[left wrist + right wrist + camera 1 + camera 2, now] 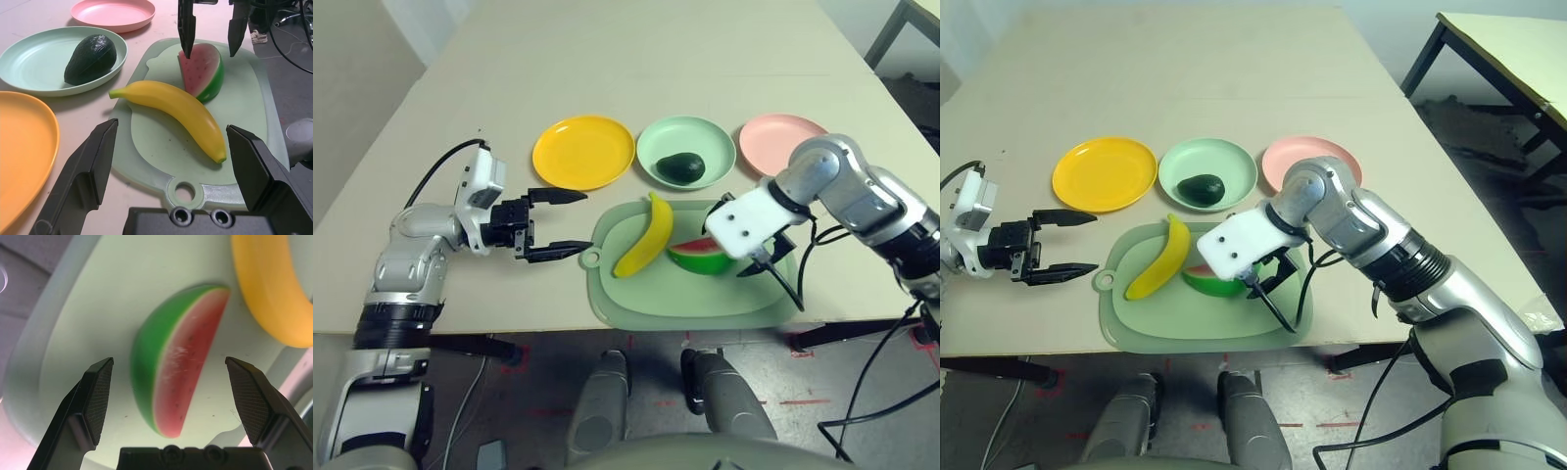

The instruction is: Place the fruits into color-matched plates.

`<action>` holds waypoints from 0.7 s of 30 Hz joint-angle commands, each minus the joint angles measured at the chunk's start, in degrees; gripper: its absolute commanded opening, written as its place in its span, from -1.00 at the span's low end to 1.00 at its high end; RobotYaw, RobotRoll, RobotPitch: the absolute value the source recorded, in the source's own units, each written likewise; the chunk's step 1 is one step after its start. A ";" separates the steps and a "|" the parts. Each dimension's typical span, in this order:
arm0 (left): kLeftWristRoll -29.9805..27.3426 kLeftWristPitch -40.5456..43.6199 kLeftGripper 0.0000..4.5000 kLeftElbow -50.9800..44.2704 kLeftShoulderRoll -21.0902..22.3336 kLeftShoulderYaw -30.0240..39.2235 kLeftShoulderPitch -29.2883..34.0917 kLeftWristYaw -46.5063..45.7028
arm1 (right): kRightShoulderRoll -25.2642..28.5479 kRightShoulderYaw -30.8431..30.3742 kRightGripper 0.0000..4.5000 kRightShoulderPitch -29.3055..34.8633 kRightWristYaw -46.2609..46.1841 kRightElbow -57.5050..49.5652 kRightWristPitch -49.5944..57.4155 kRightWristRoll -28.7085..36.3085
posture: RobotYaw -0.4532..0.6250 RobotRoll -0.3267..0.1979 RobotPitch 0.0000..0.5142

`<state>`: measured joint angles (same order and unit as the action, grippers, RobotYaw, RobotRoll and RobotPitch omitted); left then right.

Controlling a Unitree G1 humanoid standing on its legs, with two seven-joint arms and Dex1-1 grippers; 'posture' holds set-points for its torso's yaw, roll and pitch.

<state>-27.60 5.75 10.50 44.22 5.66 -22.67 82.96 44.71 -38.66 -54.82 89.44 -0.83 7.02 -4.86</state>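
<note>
A yellow banana point(644, 235) and a watermelon wedge point(697, 257) lie side by side on the mint green cutting board point(685, 299). The dark green avocado point(681, 167) rests in the green plate point(651, 147). The yellow plate point(582, 152) and the pink plate point(773, 137) hold nothing. My right gripper point(168, 363) hangs open just over the watermelon, one finger to each side of the wedge. My left gripper point(585, 221) is open beside the board's left end, pointing at the banana, with nothing between its fingers.
The three plates stand in a row behind the board: yellow, green, pink from left to right. The board's handle hole point(591, 258) faces my left gripper. The table's front edge runs just below the board.
</note>
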 commanded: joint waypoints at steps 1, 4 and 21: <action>0.26 -0.42 1.00 0.17 0.44 0.17 0.70 0.32 | -0.57 1.09 0.99 1.51 -0.52 -0.65 1.69 -2.15 | -0.15 0.25 -0.29; 0.26 -0.38 1.00 0.16 0.51 0.23 0.71 0.27 | -0.61 0.99 0.99 2.74 -0.80 -0.25 2.80 -3.80 | -0.15 0.25 -0.29; 0.47 -0.73 1.00 0.62 0.56 0.10 0.23 0.55 | -3.96 1.52 0.94 6.08 -4.29 3.16 7.00 -9.20 | -0.16 0.25 -0.29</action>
<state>-27.58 5.57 10.50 44.22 5.67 -22.57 83.08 41.12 -36.97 -50.11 85.89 1.46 13.67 -12.42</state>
